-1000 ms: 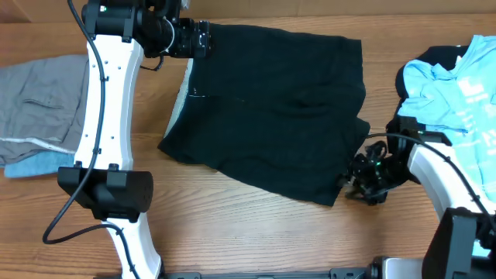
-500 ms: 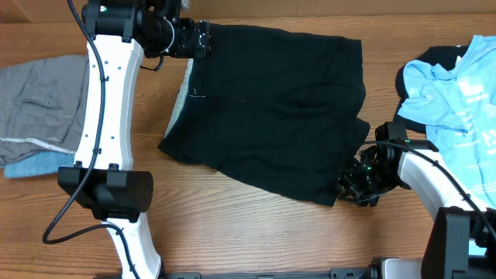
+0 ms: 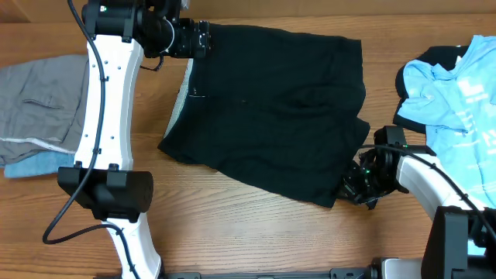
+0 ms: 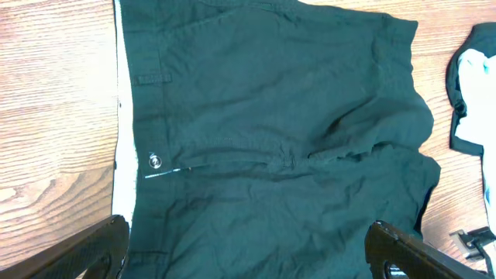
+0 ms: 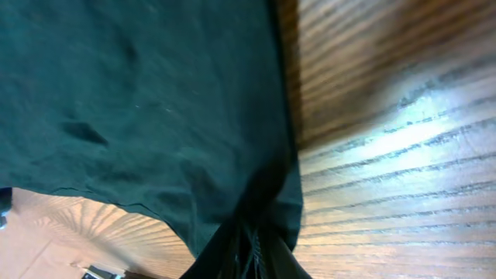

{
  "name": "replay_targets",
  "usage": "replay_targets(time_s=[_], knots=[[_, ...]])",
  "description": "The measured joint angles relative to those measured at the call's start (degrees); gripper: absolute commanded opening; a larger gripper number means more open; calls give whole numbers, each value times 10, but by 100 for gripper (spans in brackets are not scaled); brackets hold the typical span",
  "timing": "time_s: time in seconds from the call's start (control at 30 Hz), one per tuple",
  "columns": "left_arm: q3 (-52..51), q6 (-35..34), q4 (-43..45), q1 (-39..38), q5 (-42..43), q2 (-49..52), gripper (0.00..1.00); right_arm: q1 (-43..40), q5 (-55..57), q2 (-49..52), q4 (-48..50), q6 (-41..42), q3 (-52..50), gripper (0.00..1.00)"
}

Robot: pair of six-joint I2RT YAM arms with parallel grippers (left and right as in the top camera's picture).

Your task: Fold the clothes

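The black shorts (image 3: 271, 108) lie spread flat mid-table, pale inner waistband along their left edge. My left gripper (image 3: 203, 39) is at their far left corner, by the waistband. In the left wrist view it (image 4: 248, 252) stands wide open, and the shorts (image 4: 271, 139), with their button and fly, fill the space between the fingers (image 4: 93, 248). My right gripper (image 3: 350, 186) sits low at the shorts' near right corner. In the right wrist view it (image 5: 252, 248) is shut on the hem of the shorts (image 5: 139, 101), the dark cloth bunched into the closed jaws.
A grey garment (image 3: 39, 101) lies at the left edge over a blue piece (image 3: 35, 164). A light blue white-printed T-shirt (image 3: 457, 85) sits heaped at the right on a black piece (image 3: 434, 56). The left arm's white link (image 3: 108, 101) stands between the grey garment and the shorts.
My right gripper came down onto the shorts' near right corner and closed on the hem. The left arm and the shorts' shape are the same.
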Motion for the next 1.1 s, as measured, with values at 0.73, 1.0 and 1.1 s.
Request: replay_targets(time_s=[0.73, 1.0, 1.1], knots=[[0, 0, 0, 0, 0, 0, 100, 0, 117, 0, -119, -104, 116, 4], [0, 0, 0, 0, 0, 0, 100, -4, 154, 0, -151, -97, 154, 7], [0, 0, 0, 0, 0, 0, 100, -14, 173, 0, -165, -85, 160, 7]])
